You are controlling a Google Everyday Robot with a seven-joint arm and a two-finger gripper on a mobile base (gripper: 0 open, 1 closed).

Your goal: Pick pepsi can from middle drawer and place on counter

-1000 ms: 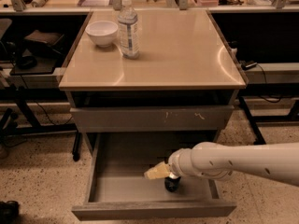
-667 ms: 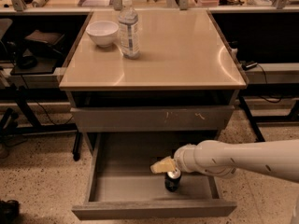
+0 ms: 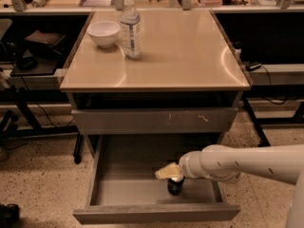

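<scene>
The pepsi can (image 3: 175, 186), small and dark, stands upright on the grey floor of the open middle drawer (image 3: 123, 190), right of centre and near the front. My gripper (image 3: 168, 172) reaches in from the right on a white arm and sits right at the top of the can, hiding the can's top. The beige counter (image 3: 185, 51) is the cabinet top above the drawer.
A clear water bottle (image 3: 130, 30) and a white bowl (image 3: 104, 33) stand at the counter's back left. A closed grey drawer front with light scratches (image 3: 152, 121) overhangs the open drawer. Dark shelving and cables flank the cabinet on both sides.
My gripper has shifted slightly to the right, closer over the can. The can has not moved.
</scene>
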